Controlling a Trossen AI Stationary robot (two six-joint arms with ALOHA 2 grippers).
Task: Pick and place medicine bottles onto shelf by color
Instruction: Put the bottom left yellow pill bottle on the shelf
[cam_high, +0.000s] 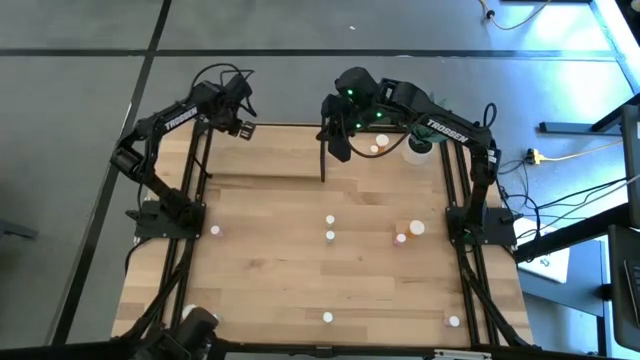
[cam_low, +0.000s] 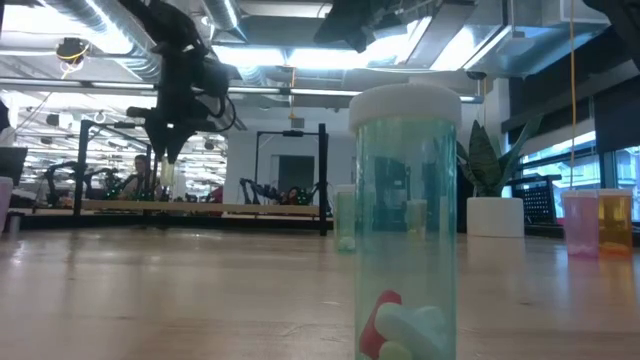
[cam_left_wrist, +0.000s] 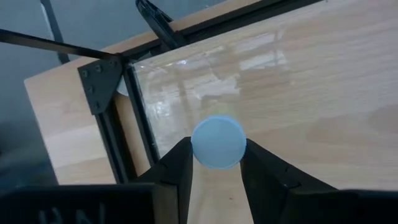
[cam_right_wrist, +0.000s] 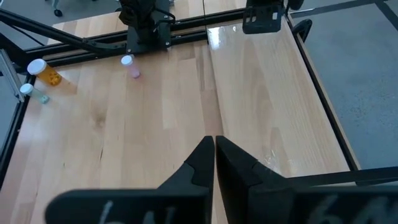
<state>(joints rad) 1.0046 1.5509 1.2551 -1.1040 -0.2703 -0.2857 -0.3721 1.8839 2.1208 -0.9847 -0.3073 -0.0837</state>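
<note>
The shelf lies at the table's twelve o'clock edge. Medicine bottles stand scattered across the table from the centre toward three, six and nine o'clock. A plant pot sits at one o'clock, just beside the shelf's end.

A robotics laboratory in an open, industrial-style hall. Exposed silver ducts and strip lights ran across the ceiling above a wooden worktop framed in black metal, where two dark robot arms were mounted. Beyond the worktop stood more black rigs with arms, and a seated person worked among them. Cables trailed across the grey floor beside the station, and a potted plant stood by tall windows.
</note>
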